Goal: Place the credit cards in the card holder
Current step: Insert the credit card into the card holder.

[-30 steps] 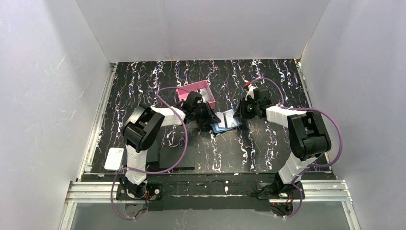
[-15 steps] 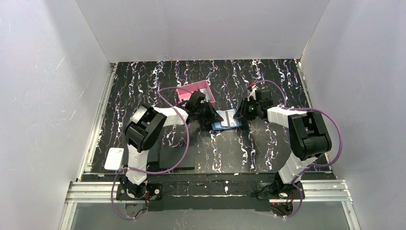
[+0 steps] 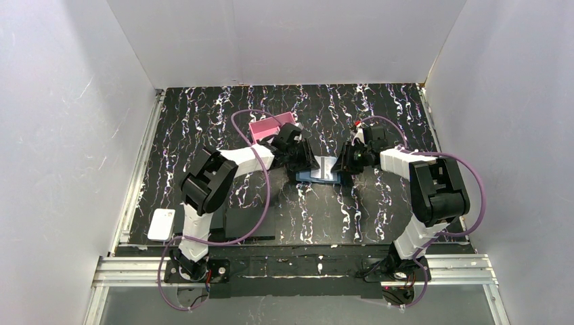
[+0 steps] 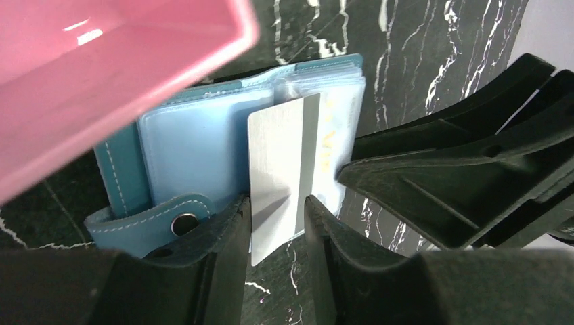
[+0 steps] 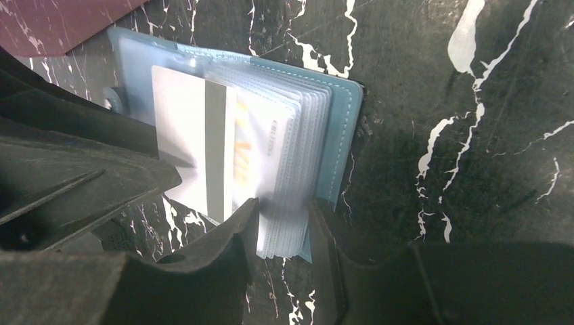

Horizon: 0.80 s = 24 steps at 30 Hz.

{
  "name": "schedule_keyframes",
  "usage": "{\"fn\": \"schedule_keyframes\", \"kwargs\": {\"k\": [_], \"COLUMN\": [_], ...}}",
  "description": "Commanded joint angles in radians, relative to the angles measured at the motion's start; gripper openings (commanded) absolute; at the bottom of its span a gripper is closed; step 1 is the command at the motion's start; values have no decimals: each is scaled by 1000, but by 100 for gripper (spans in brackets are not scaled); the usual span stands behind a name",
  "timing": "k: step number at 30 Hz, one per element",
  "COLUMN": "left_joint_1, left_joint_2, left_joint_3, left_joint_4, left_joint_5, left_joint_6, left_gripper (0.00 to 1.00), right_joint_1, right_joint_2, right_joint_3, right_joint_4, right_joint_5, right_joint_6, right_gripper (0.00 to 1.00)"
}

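Nearest the arms' bases, a white, squarish object lies flat at the near-left edge of the desk [image 3: 203, 115], beside some flat black pads [image 3: 249, 220] and well apart from everything else; nothing is reaching for it. Farther in, at mid-desk, the two arms meet over an open blue case [image 4: 189, 142] with a stack of clear sleeves [image 5: 298, 156]. A silver card [image 4: 277, 149] with a darker stripe leans on those sleeves, its far end at or under the top sleeve; which of the two I cannot tell. Its near end sits between the fingers of the left pincer [image 4: 276, 203], which are spread a little, with a sliver of gap on one side, so they seem to flank it rather than clamp it. The right pincer [image 5: 283, 206] straddles the near edge of the sleeve stack; I cannot tell whether it squeezes them or only brackets them. Just beyond the case stands the pink box [image 4: 135, 88], and the part of its inside that shows is bare. By my reading the task is at an early stage: no card is seen in the box, and the silver one is at the case.
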Motion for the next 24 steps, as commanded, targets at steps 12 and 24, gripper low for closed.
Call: {"fn": "schedule_keyframes", "kwargs": {"k": [12,24], "left_joint_1": [-79,-71], "left_joint_2": [133,107], "left_joint_3": [280,337], "left_joint_4": [-283,-345], "left_joint_5": [-16,-9], "left_joint_6": [214,283], "left_gripper": [39,59], "right_joint_1": [-15,-84], "right_joint_2": [-42,-40], "right_joint_3": [31,43], "right_joint_4": [-26,-50], "right_joint_5": [-23,-48], "right_joint_6": [-6,-43], "right_gripper": [37,45]}}
